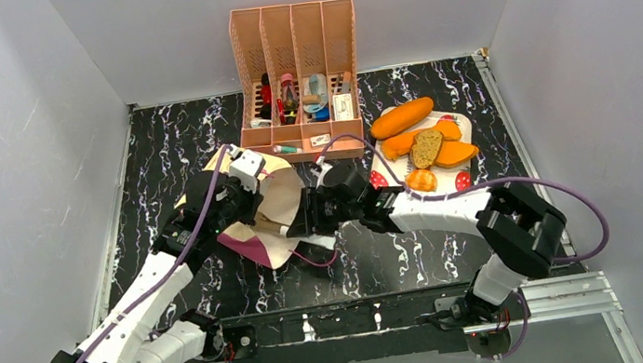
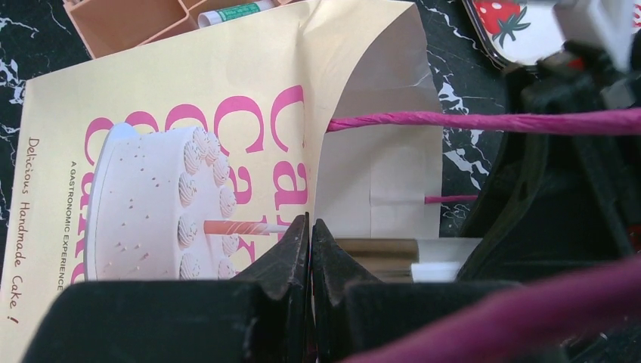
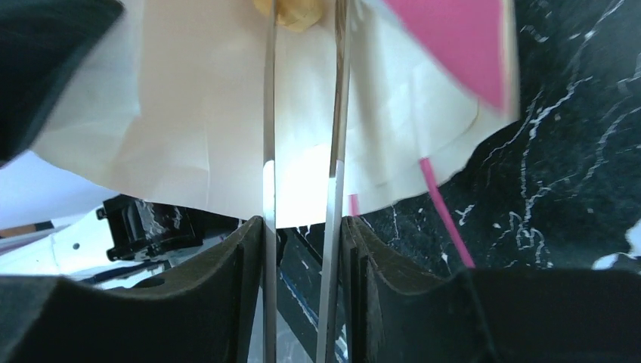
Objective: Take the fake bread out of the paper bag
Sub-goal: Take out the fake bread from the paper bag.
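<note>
The paper bag (image 1: 278, 201) lies on its side between my two grippers, mouth toward the right. In the left wrist view its "Cakes" face (image 2: 189, 98) and pink cord handle (image 2: 484, 121) show. My left gripper (image 2: 311, 223) is shut on the bag's thin edge (image 1: 250, 214). My right gripper (image 3: 302, 223) is partly open around a pair of metal tongs (image 3: 268, 151) whose blades reach into the bag (image 3: 189, 136). A golden piece of fake bread (image 3: 295, 11) sits at the tong tips. Several fake loaves (image 1: 401, 117) lie on the strawberry tray (image 1: 463, 180).
The peach organiser (image 1: 293, 44) with small items stands behind the bag, and its corner (image 2: 128, 23) is close to the bag's top. The tray's edge (image 2: 521, 38) lies just right of the bag. Grey walls enclose the black marbled table.
</note>
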You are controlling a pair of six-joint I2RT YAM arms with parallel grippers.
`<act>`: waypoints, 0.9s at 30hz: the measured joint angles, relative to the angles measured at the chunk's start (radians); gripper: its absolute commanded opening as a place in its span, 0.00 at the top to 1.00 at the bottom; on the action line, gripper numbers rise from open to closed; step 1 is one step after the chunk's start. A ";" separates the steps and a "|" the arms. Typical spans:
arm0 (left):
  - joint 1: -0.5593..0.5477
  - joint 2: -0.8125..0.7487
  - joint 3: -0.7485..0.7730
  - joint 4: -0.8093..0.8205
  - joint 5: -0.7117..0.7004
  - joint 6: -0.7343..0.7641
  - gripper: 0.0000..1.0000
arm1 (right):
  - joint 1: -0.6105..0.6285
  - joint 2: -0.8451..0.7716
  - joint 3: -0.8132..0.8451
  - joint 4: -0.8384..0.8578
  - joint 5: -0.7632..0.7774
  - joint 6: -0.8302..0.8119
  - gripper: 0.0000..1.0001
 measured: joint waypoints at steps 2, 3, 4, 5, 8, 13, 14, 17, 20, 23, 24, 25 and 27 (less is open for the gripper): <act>0.000 0.000 0.000 0.007 0.005 0.010 1.00 | 0.015 0.029 0.002 0.010 -0.011 0.008 0.62; 0.000 0.001 0.000 0.008 0.009 0.014 1.00 | 0.021 0.042 0.003 0.015 -0.014 0.013 0.62; 0.000 0.002 0.000 0.008 0.013 0.018 1.00 | 0.029 0.061 0.007 0.022 -0.018 0.022 0.62; 0.000 0.003 0.000 0.010 0.019 0.023 1.00 | 0.034 0.076 0.011 0.026 -0.018 0.027 0.62; 0.000 0.004 0.000 0.010 0.030 0.030 1.00 | 0.045 0.115 0.032 0.028 -0.014 0.051 0.62; 0.000 0.003 0.000 0.009 0.047 0.036 1.00 | 0.045 0.162 0.081 0.052 0.012 0.102 0.62; 0.000 0.002 0.000 0.009 0.048 0.037 1.00 | 0.044 0.171 0.092 0.059 0.013 0.111 0.62; 0.000 -0.008 0.000 0.008 0.048 0.037 1.00 | 0.044 0.199 0.129 0.076 0.013 0.137 0.62; 0.000 -0.017 0.000 0.006 0.048 0.037 1.00 | 0.044 0.221 0.160 0.084 0.012 0.154 0.62; 0.000 -0.019 0.000 0.001 0.045 0.037 1.00 | 0.044 0.246 0.185 0.084 0.011 0.159 0.62; 0.000 -0.019 0.000 0.000 0.044 0.039 1.00 | 0.044 0.254 0.191 0.084 0.009 0.160 0.63; 0.000 -0.019 0.000 -0.001 0.043 0.040 1.00 | 0.044 0.262 0.198 0.085 0.006 0.161 0.63; 0.000 -0.018 0.000 -0.007 0.037 0.041 1.00 | 0.044 0.286 0.219 0.087 -0.005 0.163 0.64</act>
